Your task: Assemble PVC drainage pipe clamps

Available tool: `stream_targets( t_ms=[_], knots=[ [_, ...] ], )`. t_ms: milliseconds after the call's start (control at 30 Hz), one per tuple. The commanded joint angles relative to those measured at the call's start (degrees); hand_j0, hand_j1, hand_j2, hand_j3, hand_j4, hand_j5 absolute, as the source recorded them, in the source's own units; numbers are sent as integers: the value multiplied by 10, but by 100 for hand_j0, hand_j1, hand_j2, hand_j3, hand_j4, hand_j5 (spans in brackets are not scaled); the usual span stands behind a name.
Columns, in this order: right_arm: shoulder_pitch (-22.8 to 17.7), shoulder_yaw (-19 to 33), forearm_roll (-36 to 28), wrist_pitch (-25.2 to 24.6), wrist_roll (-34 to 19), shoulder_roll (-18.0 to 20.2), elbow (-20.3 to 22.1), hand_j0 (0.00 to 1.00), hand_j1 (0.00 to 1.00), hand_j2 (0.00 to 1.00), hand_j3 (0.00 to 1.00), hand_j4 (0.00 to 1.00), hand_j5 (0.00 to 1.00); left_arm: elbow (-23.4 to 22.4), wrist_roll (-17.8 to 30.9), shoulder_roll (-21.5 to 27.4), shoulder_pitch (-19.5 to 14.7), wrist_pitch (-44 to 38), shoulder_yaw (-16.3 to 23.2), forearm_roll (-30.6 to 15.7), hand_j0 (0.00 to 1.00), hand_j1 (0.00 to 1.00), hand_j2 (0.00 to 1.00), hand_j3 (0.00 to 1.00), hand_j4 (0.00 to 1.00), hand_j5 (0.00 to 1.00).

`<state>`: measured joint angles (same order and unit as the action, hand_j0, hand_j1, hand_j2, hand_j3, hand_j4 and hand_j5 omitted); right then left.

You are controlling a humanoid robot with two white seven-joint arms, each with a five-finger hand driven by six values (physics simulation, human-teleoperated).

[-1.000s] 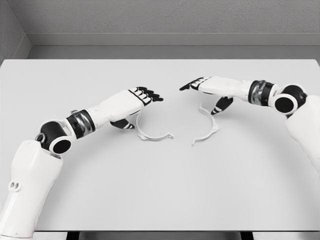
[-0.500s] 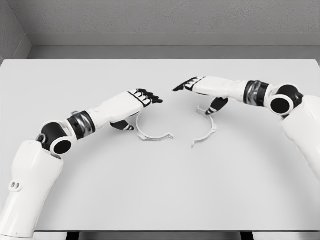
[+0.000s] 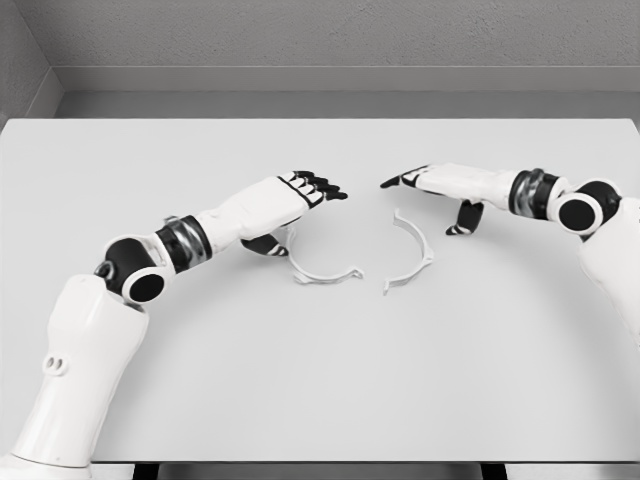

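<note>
Currently two thin white plastic half-ring clamp pieces lie flat on the plain white tabletop, near its middle and a little apart from each other. The left half-clamp opens upward in the picture, its curve sagging toward the robot, with a small outward tab at its right end. The right half-clamp is an arc bulging to the right, its lower end finishing in a flat tab close to the left piece's tab; the two tabs are near but not touching.

Left hand: arm enters from lower left, forearm lying across the table toward the centre. Fingers stretched forward and roughly straight, dark fingertips pointing right, holding nothing. The dark thumb hangs below the palm just beside the upper left end of the left half-clamp; contact cannot be confirmed from the head view.

Right hand: arm enters from the right edge, forearm pointing left. Fingers extended, dark tips aimed toward the left hand, thumb angled downward toward the table, holding nothing. It sits up and to the right of the right half-clamp, apart from it.

The fingertips of both hands face one another across a gap above the two clamp pieces. Grey wall behind the table.
</note>
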<state>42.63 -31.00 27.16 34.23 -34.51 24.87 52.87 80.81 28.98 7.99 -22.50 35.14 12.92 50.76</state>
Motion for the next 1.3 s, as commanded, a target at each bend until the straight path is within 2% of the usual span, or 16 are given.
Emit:
stream_targets(
  t_ms=[0,100,167,200,267,633,700,833,1033,1100,1167,1267],
  knots=[
    [0,-6,-7,0,-5,-8,0,100,100,100,100,100,100,-2,1,0,-2,-1,-6,-3,100,100,100,100,100,100],
    [1,-6,-11,0,-5,-10,3,100,100,100,100,100,100,-51,1,11,-40,-1,-12,-7,100,100,100,100,100,100],
    [0,-6,-12,0,-5,-5,50,100,100,100,100,100,100,-53,1,28,-40,-1,-43,-12,100,100,100,100,100,100],
    [0,-6,-12,0,-5,-4,57,100,100,100,100,100,100,-65,1,30,-46,-1,-47,-11,100,100,100,100,100,100],
    [-2,-6,-13,0,-5,-5,57,100,100,100,100,100,100,-120,1,26,-66,-1,-39,-7,100,100,100,100,100,100],
    [0,-16,-14,0,-5,-9,59,100,100,100,100,100,100,-113,1,-17,-75,-1,1,-8,100,100,100,100,100,100],
    [0,-16,-14,0,-5,-9,60,100,100,100,100,100,100,-113,1,-17,-75,-1,1,-7,100,100,100,100,100,100],
    [-1,-20,-14,-2,-5,-10,93,100,100,100,100,100,100,-114,1,-16,-73,-1,-5,-8,100,100,100,100,100,100],
    [-1,-21,-14,-3,-5,-10,99,100,100,100,100,100,100,-118,1,-10,-76,-1,-10,-9,100,100,100,100,100,100],
    [-3,0,-15,-8,-5,3,95,100,100,100,100,100,100,-119,1,-10,-76,-1,-10,-10,100,100,100,100,100,100],
    [-12,42,-16,-4,-5,32,99,100,100,100,100,100,100,-120,1,-10,-76,-1,-10,-10,100,100,100,100,100,100],
    [-44,81,-105,8,-5,109,102,100,100,100,100,100,100,-121,1,-10,-74,-1,-8,-7,100,100,100,100,100,100]
  ],
)
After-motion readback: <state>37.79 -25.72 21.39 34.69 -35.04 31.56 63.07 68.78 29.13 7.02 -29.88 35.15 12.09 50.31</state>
